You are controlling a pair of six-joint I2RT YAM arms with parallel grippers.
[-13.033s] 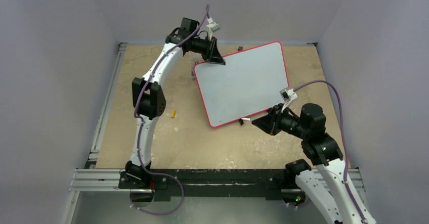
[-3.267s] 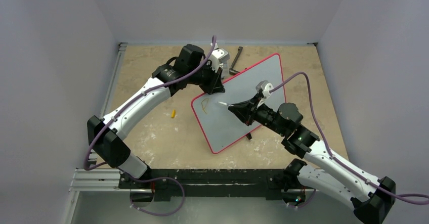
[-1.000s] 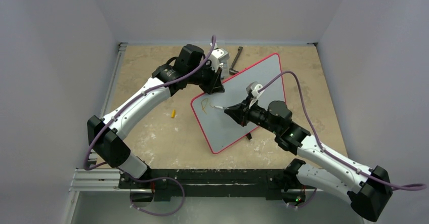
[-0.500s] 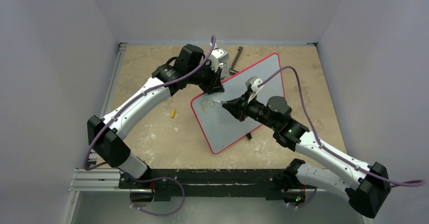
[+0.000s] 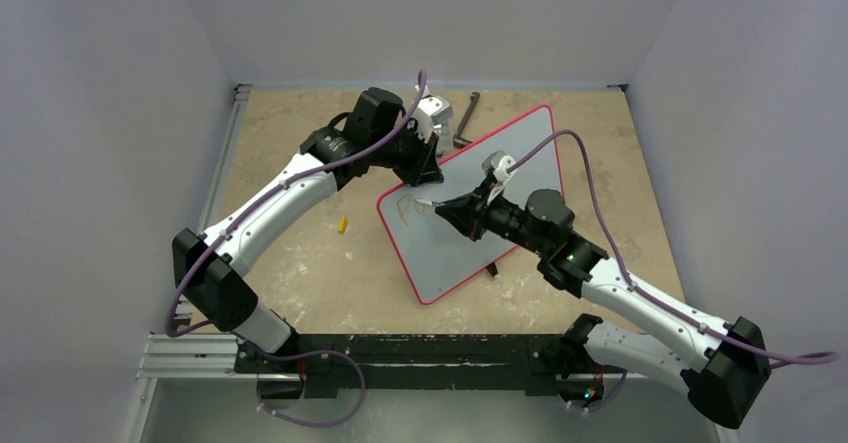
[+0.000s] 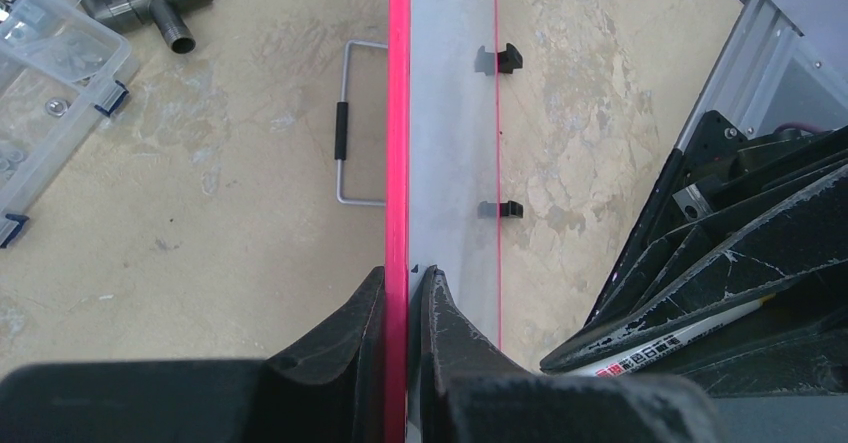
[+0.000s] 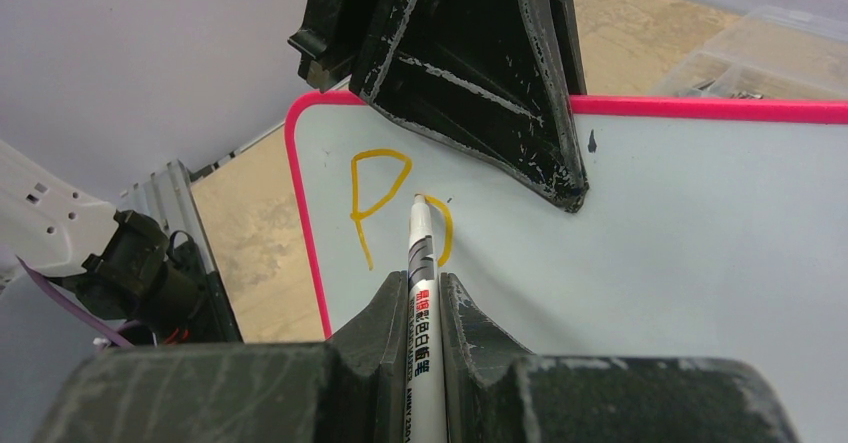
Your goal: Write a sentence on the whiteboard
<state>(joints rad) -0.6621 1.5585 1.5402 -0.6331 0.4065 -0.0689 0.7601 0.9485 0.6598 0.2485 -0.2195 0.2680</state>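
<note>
Legibly, sentence shows "P" from right wrist; right jaws clamp marker — left jaws pinch whiteboard.

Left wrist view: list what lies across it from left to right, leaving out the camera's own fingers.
clear plastic box → wire handle → whiteboard → its two black feet → right gripper, shut on the marker

L hand pinches whiteboard by its pink edge (board seen edge-on), w/ clear box top-left.
</note>
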